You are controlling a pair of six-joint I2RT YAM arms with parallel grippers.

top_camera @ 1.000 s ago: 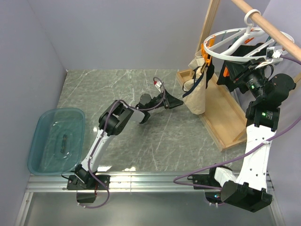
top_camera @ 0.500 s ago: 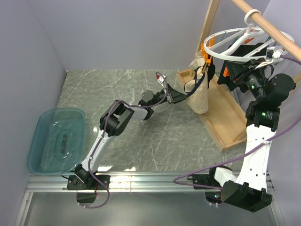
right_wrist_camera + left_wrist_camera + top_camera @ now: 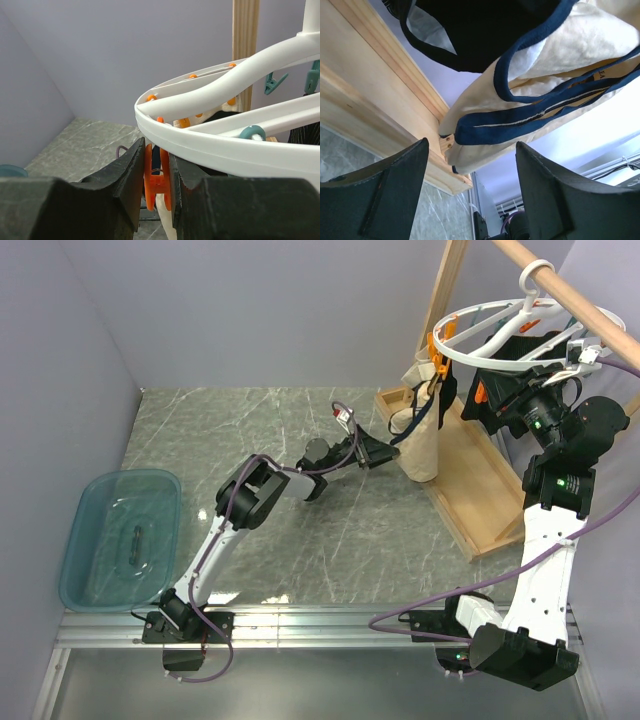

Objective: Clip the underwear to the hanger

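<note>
With the right gripper (image 3: 156,161) clamped on the orange clip (image 3: 156,184) beneath the hanger (image 3: 225,147), the left gripper (image 3: 470,150) — jaws apart — should pinch the navy trim of the underwear (image 3: 565,60) at one o'clock.

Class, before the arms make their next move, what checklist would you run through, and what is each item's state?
1. Right gripper shut on orange clip: ok.
2. Clip's mouth open: cannot tell.
3. Left gripper open: ok.
4. Underwear inside left gripper: not ok, it hangs just beyond.
5. Hanger hooked on rod: ok.
</note>
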